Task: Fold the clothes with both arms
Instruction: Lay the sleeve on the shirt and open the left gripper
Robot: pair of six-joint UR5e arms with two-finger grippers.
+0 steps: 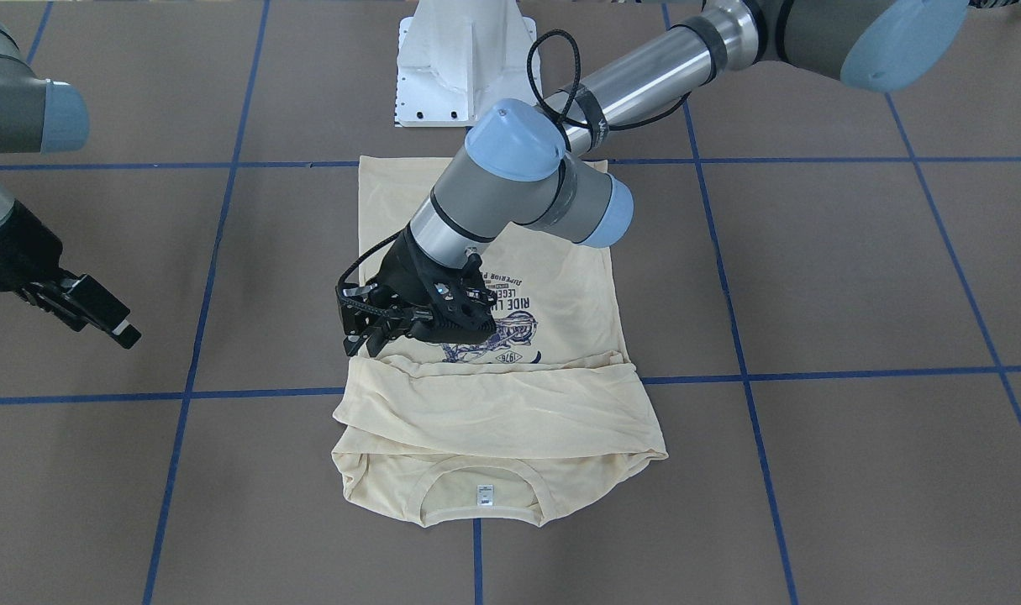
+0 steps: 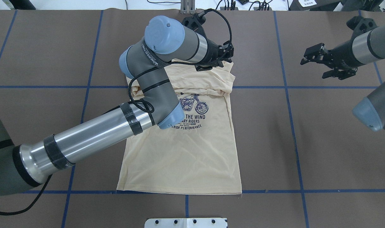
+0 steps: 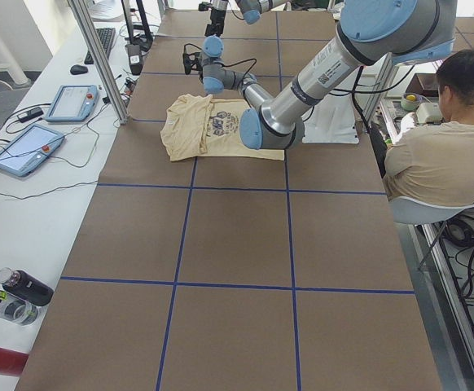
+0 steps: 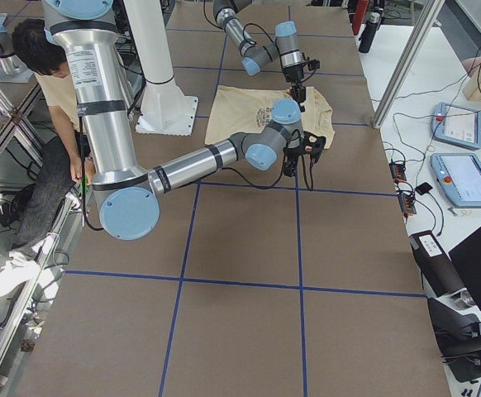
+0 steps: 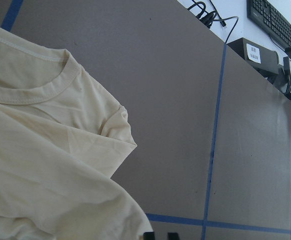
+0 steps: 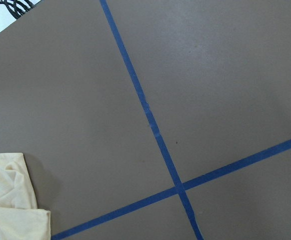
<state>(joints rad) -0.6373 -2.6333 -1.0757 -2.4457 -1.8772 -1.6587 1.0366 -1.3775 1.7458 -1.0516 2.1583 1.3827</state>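
Nearest the robot's base, the hem of the T-shirt [image 2: 186, 152] is laid flat on the brown table [image 2: 338, 142], along a blue tape line [image 2: 274, 191]. Farther out, the navy motorcycle print [image 2: 194, 107] is seen face up, partly covered by the left arm [image 2: 84, 139], which is stretched across the garment. Beyond the print, fabric is folded into a band [image 1: 493, 403] across the chest. The left gripper [image 1: 365, 343] is held at that band's corner on the robot's right side, its fingers slightly parted with no cloth seen between them. At a similar distance, the right gripper [image 2: 317, 65] is held over bare table, well apart from the shirt, fingers spread and empty. Farthest out, the ribbed neckline [image 1: 430, 497] and white label [image 1: 481, 497] are exposed.
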